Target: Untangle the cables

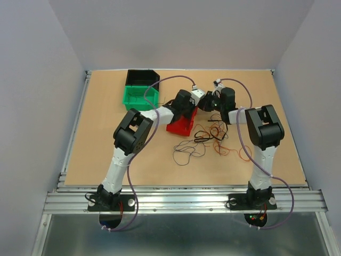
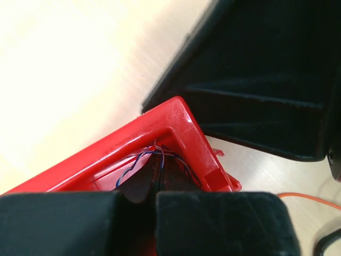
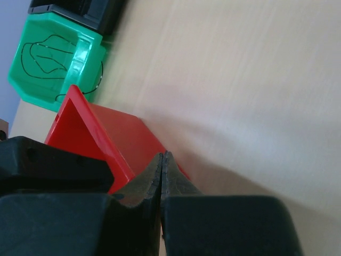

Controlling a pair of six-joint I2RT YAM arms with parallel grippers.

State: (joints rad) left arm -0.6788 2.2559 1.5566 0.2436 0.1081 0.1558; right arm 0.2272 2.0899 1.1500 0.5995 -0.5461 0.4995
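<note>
Tabletop (image 1: 104, 114) first: plain tan board with a faint grain, closed in by pale grey-lilac walls (image 1: 176, 32) at the back and on both sides. A ribbed aluminium rail (image 1: 181, 200) runs along the near edge, where your two arm bases are bolted.

Look at the middle of the board. The cables (image 1: 205, 141) lie in a loose tangle of black and dark loops just near of the red bin (image 1: 180, 127). An orange strand (image 1: 237, 153) curls out on the right side of the tangle. Both arms reach in and meet over the red bin.

Your left gripper (image 2: 156, 178) sits over a corner of that bin with its fingers pressed together. A hair-thin blue cable (image 2: 139, 160) inside the bin runs right up to the tips, and it looks pinched there.

Your right gripper (image 3: 162, 160) is clamped tight too, pad against pad, with nothing between them. It hangs just beside the red bin's outer wall, above bare board.

Further back on the left stands a green bin (image 1: 139, 97) with one thin black cable (image 3: 45, 53) looped inside it. A black bin (image 1: 141, 77) is pushed up behind the green one, towards the far wall.
</note>
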